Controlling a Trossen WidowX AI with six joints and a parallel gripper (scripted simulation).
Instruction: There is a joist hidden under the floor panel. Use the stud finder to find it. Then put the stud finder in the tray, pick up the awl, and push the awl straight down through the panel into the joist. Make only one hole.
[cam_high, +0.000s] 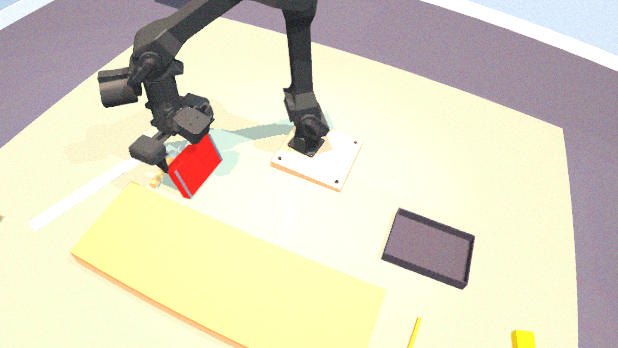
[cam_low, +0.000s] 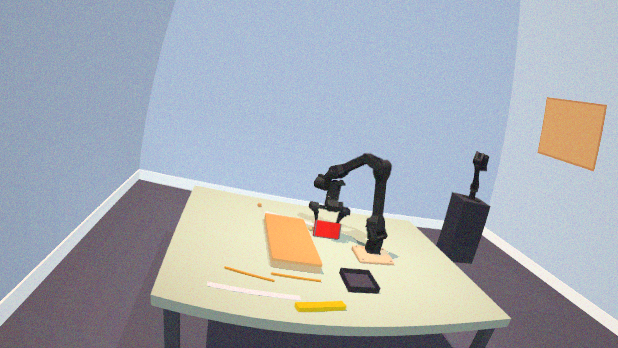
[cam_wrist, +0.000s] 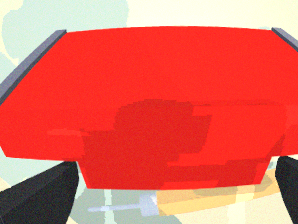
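Note:
The red stud finder stands on the table behind the floor panel, with grey strips at its two ends. My gripper is open and empty, its fingers low at either end of the stud finder's narrower raised part. The awl lies close beside the stud finder, orange handle and pale metal shaft, partly hidden. The orange-yellow floor panel lies flat; no joist shows. The dark tray is empty.
My arm's base plate stands between stud finder and tray. A white strip lies near the awl, another near the front edge. Thin orange sticks and a yellow block lie in front of the panel.

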